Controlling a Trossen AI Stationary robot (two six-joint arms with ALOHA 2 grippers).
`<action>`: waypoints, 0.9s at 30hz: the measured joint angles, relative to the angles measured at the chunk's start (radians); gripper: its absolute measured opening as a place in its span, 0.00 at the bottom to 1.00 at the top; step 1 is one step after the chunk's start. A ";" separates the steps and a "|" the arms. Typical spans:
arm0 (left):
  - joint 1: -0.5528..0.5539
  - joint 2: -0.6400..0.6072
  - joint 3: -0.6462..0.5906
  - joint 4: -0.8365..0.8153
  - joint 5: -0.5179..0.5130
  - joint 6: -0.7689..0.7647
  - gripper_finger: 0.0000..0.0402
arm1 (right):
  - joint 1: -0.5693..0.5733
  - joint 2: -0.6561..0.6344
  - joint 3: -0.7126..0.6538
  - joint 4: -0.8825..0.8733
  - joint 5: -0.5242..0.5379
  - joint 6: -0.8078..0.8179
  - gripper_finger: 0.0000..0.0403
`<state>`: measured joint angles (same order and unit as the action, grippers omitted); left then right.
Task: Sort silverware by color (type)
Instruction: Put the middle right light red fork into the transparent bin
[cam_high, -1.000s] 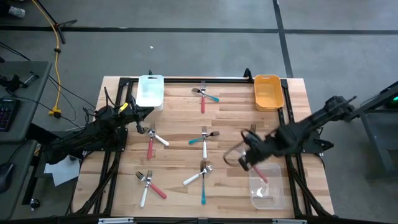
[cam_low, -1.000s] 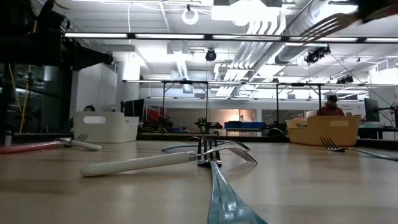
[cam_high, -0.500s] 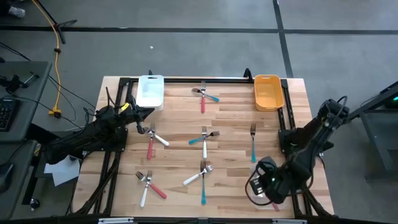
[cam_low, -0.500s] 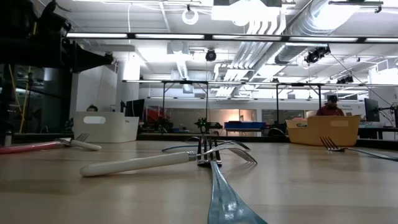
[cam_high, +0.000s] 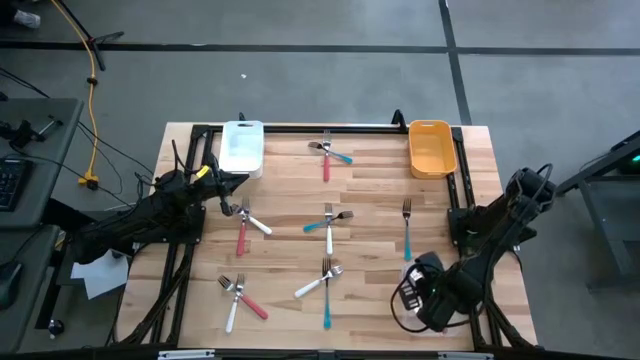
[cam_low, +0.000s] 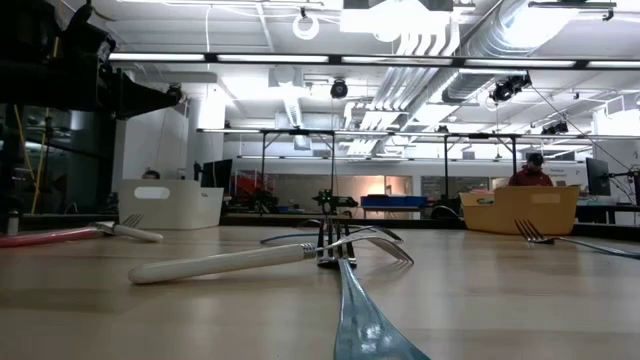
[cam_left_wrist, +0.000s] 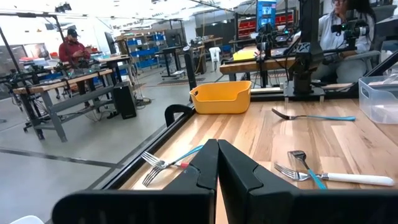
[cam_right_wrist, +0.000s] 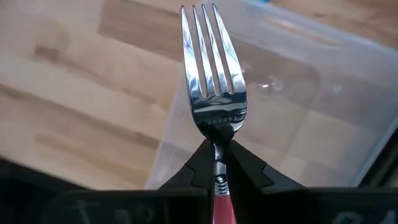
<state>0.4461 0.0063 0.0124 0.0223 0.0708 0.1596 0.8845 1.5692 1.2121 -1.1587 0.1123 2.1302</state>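
Note:
My right gripper (cam_high: 424, 296) is at the table's near right, above the clear bin (cam_right_wrist: 298, 106), shut on a fork with a red-pink handle (cam_right_wrist: 213, 74). My left gripper (cam_high: 234, 205) (cam_left_wrist: 217, 155) is shut and empty at the table's left, close to a red-pink and white fork pair (cam_high: 246, 226). Other forks lie flat on the wood: a pair at the far middle (cam_high: 327, 154), a pair at the centre (cam_high: 329, 222), a group near the front (cam_high: 325, 281), a pair at the near left (cam_high: 240, 297) and one teal fork (cam_high: 407, 231) on the right. My right gripper pinches the fork between its two fingers at the neck (cam_right_wrist: 217, 138), where the metal meets the red-pink handle. The fork lies level across the fingers, its tines (cam_right_wrist: 207, 43) pointing out to one side. It is lifted clear, above the clear bin.
A white bin (cam_high: 242, 146) stands at the far left and an orange bin (cam_high: 431, 146) at the far right of the table. A black frame runs round the table's edges. People sit at benches in the room beyond.
My right gripper has carried the red-pink fork from the table's right middle toward the near edge, turning as it went, and now hangs over the clear bin. The fork has left the top of the low view.

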 joint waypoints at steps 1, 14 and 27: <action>0.000 0.000 0.000 0.000 0.000 0.000 0.00 | 0.000 0.001 0.000 -0.014 0.000 0.008 0.05; 0.000 0.000 0.000 0.001 0.000 0.000 0.00 | 0.000 0.073 0.000 -0.030 -0.019 0.009 0.05; 0.000 0.000 0.000 0.001 0.000 -0.001 0.00 | 0.015 0.097 0.000 -0.029 -0.085 -0.010 0.05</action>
<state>0.4461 0.0063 0.0124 0.0235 0.0708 0.1587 0.8993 1.6661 1.2118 -1.1876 0.0271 2.1204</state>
